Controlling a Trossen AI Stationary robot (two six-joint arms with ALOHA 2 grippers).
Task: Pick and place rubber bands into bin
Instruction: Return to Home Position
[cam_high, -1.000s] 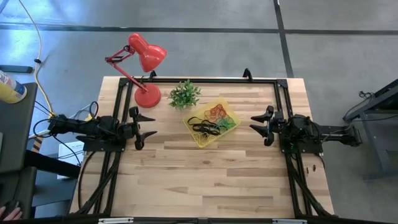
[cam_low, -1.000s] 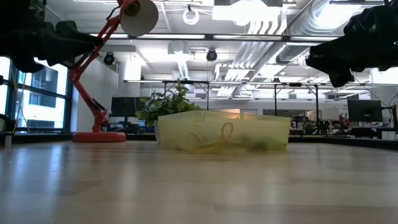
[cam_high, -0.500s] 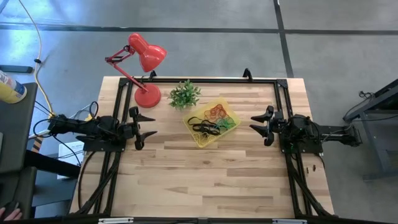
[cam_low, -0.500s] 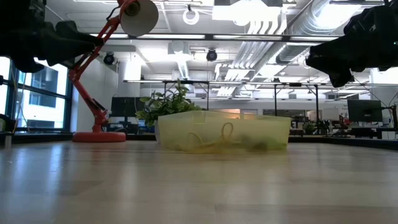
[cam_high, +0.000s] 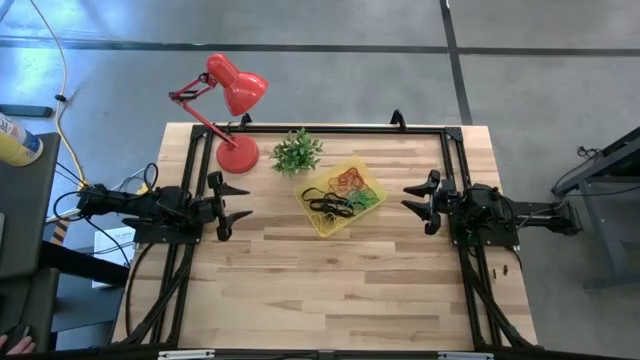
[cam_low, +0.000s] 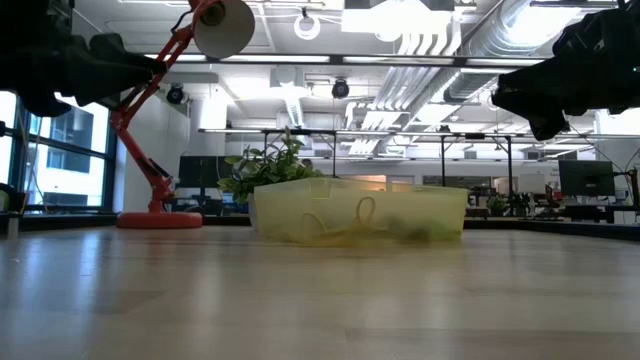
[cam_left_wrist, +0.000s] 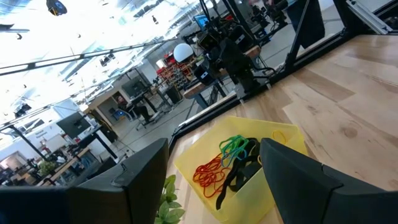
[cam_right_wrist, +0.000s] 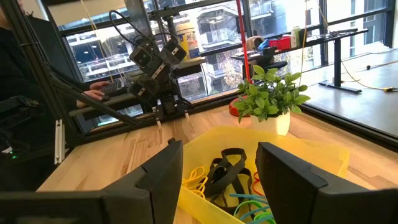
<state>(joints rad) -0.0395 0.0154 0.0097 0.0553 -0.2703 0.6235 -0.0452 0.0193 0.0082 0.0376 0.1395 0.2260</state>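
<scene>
The yellow translucent bin (cam_high: 340, 196) rests flat on the table's middle, slightly toward the far edge. Inside lie the rubber bands (cam_high: 338, 197): black, red, green, orange and yellow loops, also plain in the left wrist view (cam_left_wrist: 231, 163) and the right wrist view (cam_right_wrist: 225, 169). My left gripper (cam_high: 238, 203) hovers open to the bin's left, above the table. My right gripper (cam_high: 411, 197) hovers open to the bin's right. Both point at the bin and hold nothing. In the low view the bin (cam_low: 358, 210) shows between the two raised arms.
A red desk lamp (cam_high: 231, 105) stands at the far left corner, and a small green plant (cam_high: 296, 152) sits just behind the bin. A black frame (cam_high: 330, 130) runs along the far edge and both sides. Bare wood (cam_high: 330, 280) fills the near half.
</scene>
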